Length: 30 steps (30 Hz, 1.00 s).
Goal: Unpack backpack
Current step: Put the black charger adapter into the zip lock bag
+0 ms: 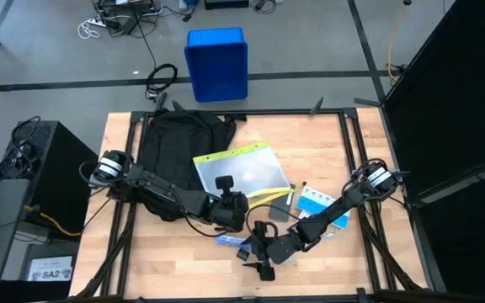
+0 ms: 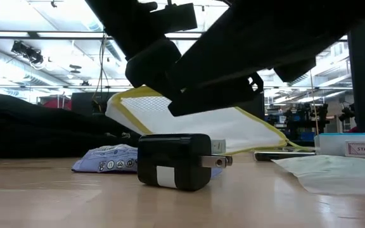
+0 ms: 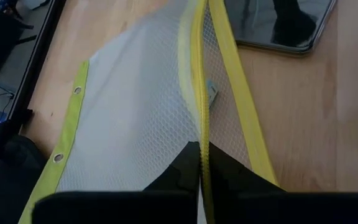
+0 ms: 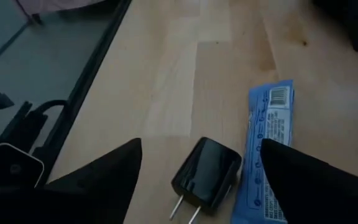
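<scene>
1. Two dark arms work over the wooden table (image 1: pixel 327 151); the large black fabric backpack (image 1: pixel 175 139) lies at its 11 o'clock corner.
2. Left gripper (image 3: pixel 201 163), fingers pressed together, pinches the yellow-edged clear mesh pouch (image 3: pixel 135 118) by its zipper edge.
3. Right gripper (image 4: pixel 197 171) hangs spread above the small black wall charger (image 4: pixel 207 174); a blue snack wrapper (image 4: pixel 267 143) lies just beside it.

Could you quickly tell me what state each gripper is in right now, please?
Left gripper: shut on the yellow zipper edge of the mesh pouch.
Right gripper: open, holding nothing, above the black charger.
</scene>
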Motion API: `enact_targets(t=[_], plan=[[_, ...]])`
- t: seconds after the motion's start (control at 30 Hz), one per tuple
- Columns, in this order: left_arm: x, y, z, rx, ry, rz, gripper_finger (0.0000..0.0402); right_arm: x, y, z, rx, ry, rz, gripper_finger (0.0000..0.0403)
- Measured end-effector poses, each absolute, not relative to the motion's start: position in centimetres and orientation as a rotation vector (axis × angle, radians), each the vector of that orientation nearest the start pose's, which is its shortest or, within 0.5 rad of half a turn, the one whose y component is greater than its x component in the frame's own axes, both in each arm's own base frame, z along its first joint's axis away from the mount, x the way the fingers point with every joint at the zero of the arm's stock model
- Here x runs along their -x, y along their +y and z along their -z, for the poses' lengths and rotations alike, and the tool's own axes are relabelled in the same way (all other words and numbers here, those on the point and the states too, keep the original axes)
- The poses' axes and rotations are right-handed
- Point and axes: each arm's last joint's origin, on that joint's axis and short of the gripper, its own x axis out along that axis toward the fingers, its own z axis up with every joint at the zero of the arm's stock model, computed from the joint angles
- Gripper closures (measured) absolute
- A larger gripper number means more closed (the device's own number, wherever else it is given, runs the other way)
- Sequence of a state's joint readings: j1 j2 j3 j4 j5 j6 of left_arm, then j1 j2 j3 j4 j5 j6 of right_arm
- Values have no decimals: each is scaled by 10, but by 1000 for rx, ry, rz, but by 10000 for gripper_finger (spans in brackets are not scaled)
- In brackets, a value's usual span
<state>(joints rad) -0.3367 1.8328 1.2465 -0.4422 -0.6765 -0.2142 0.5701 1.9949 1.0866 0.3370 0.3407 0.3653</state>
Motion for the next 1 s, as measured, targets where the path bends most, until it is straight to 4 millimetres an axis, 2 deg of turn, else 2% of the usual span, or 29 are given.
enact_targets(t=[0.17, 0.67, 0.83, 1.0], plan=[[-357, -106, -196, -303, 858, -401, 402, -347, 211, -136, -101, 547, -120, 90], [-357, -106, -195, -306, 863, -401, 402, -341, 216, -142, -72, 555, -133, 121], [-356, -107, -195, -308, 863, -397, 402, -333, 202, -142, -36, 686, -29, 130], [-356, -110, -195, -311, 863, -391, 402, -335, 183, -142, -16, 748, 61, 137]])
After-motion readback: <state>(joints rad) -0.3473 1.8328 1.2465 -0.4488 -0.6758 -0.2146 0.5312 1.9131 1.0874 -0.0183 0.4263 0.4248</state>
